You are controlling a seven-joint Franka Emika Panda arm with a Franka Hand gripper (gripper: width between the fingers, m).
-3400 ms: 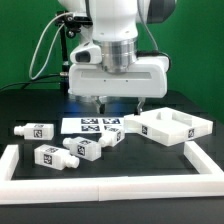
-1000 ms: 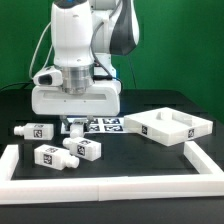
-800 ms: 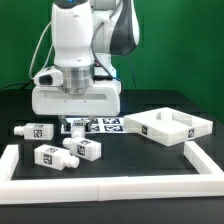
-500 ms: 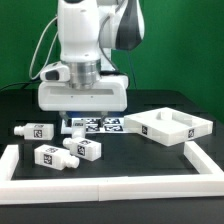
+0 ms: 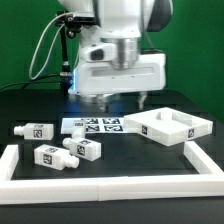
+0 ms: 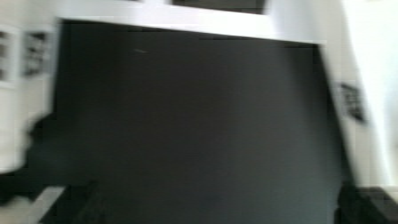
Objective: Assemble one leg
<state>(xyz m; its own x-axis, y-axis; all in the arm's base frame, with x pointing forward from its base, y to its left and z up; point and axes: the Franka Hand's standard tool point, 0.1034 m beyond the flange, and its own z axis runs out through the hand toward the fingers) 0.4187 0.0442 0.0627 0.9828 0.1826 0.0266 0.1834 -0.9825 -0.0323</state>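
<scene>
Four legs, stubby white blocks with square tags, lie at the exterior view's left: two [image 5: 35, 130] further back, two [image 5: 50, 157] [image 5: 85, 150] nearer the front. My gripper [image 5: 118, 100] hangs above the table, over and just behind the marker board [image 5: 95, 125], well above and to the right of the legs. Its fingers stand wide apart with nothing between them. The wrist view is blurred: mostly black table, with white shapes at its edges that I cannot identify.
A large flat white square panel [image 5: 170, 127] with a raised rim lies at the exterior view's right. A long white bar frame [image 5: 100, 186] runs along the front and up both sides. Cables hang behind the arm.
The arm has swung from above the legs toward the exterior view's right and risen. Three of the legs on the table have not moved.
</scene>
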